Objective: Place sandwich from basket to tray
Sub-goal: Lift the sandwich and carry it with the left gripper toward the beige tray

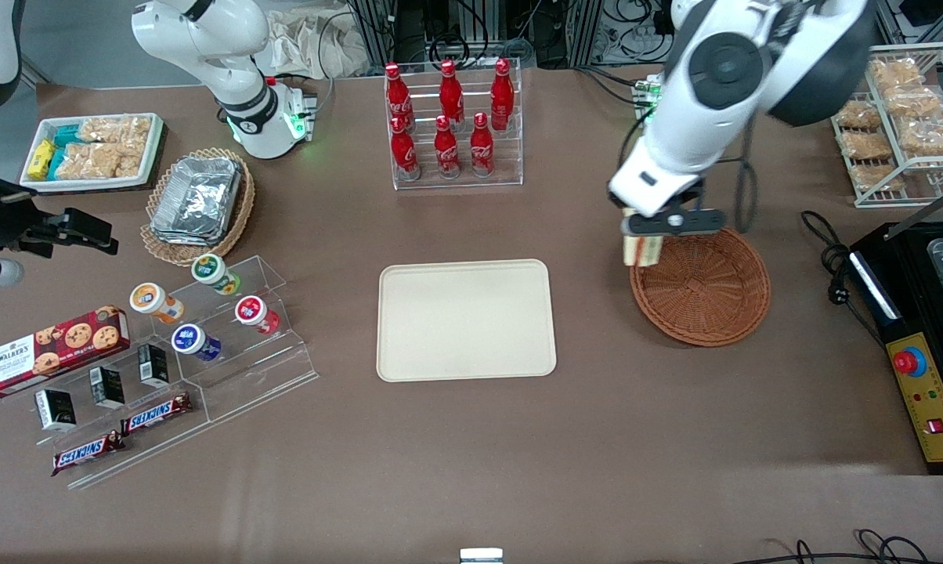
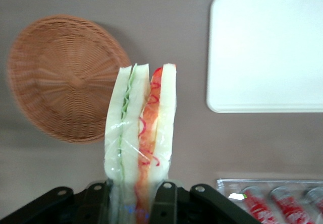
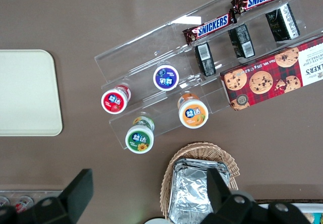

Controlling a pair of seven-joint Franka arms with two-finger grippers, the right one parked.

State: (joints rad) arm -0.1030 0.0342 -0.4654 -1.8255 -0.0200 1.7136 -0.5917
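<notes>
**Wicker basket emptied; sandwich aloft, tray still bare**

Wicker basket [image 1: 702, 288] holds nothing now. The gripper [image 1: 653, 235] hangs over the basket's rim on the side toward the tray, clamped on the sandwich [image 1: 644, 251], which is lifted clear of the weave. Pick judged done; carry across to the tray [image 1: 465, 319] and release remain. Tray surface is empty.

View comparison: the front view shows the sandwich only as a pale sliver under the gripper. The left wrist view shows it plainly: wrapped wedge [image 2: 141, 133], green and red-orange filling, pinched at its base between the fingers [image 2: 164, 201], with basket [image 2: 65, 77] and tray [image 2: 267, 47] both below.
</notes>
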